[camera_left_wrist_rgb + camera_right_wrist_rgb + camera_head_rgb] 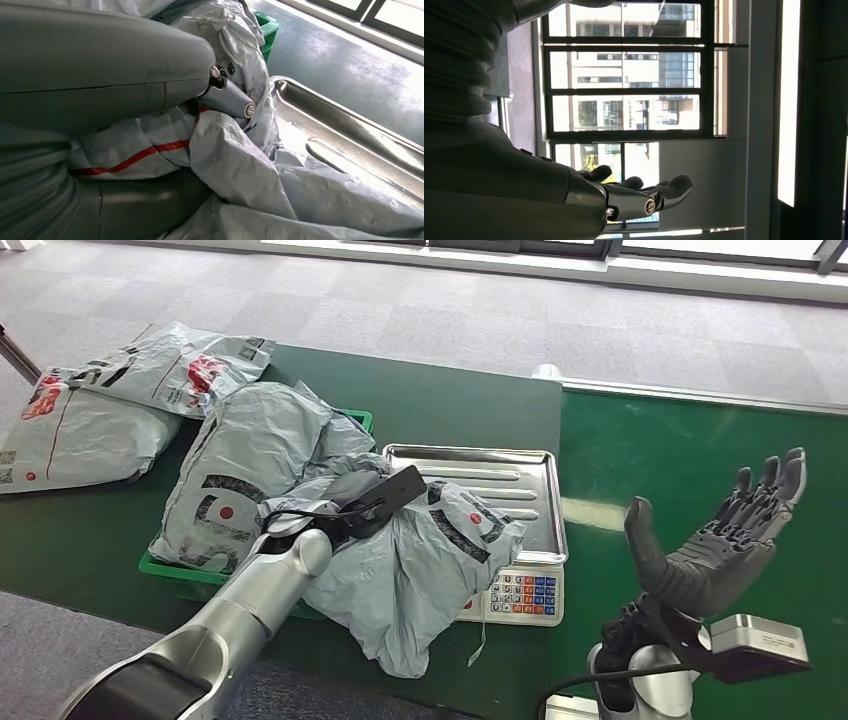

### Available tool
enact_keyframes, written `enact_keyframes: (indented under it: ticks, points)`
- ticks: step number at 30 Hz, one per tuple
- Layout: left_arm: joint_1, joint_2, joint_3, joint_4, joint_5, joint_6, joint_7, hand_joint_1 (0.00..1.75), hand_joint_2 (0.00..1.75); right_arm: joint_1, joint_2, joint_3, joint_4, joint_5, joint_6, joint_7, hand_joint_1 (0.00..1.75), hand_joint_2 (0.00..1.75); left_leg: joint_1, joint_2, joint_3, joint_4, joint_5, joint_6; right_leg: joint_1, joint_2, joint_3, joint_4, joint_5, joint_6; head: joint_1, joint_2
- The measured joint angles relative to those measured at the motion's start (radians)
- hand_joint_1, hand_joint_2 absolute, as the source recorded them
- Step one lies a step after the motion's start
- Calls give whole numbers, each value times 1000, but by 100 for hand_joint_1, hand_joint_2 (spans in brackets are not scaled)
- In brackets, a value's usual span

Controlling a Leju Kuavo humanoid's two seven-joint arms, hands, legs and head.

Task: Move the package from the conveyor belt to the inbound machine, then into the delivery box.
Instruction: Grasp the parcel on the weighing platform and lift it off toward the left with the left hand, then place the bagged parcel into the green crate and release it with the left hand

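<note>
The left hand's (100, 100) thumb and fingers were buried in crumpled grey plastic, clamped on a fold of the package (420, 560) beside its red stripe, and I took that bunching grip to be the only way to get purchase on so limp a bag. The package itself lay slumped over the near left corner of the scale's steel tray (500, 480), part of it draped down the front towards the keypad (525, 595), so it seemed to sit on the inbound machine for weighing while the hand kept hold for the next lift. Just to the left, a second grey bag (240, 470) filled the green bin (175, 575), which I judged to be the delivery box. Two more bags (110, 410) lay overlapping on the green table beyond it, making four parcels in all, with one scale and one bin. Well apart on the right, the right hand (720, 540) stood raised, palm up, fingers spread, holding nothing.
</note>
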State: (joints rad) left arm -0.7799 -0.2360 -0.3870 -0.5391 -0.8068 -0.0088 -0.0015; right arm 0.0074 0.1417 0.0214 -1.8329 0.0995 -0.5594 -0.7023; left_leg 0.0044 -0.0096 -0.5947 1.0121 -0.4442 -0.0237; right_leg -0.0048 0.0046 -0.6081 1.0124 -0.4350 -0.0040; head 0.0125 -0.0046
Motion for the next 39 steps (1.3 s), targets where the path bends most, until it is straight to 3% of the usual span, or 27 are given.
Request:
enact_keyframes:
  ticks: [14,25,32,39]
  points:
    - [36,18,61,-107,113,86,-98,175,175,54,5,-13,-26,-33,42,1,0,175,0,0,-1,0,0,0,0,0,-1,0,0,0,0,0]
    - [45,173,213,-565,241,164,-75,175,175,170,28,-85,-110,-17,74,0,0,175,0,1,-6,-1,1,-1,0,1,-7,0,-1,-1,0,0]
    - [50,214,257,-666,235,180,-84,175,175,198,41,-98,-140,-14,77,0,0,175,0,0,-7,-1,1,-1,0,0,-7,0,-1,-1,0,0]
    - [48,269,309,-706,167,290,-47,175,175,223,45,-114,-155,-18,93,0,0,175,-1,1,-6,-1,1,-1,0,1,-8,0,-1,-1,0,0]
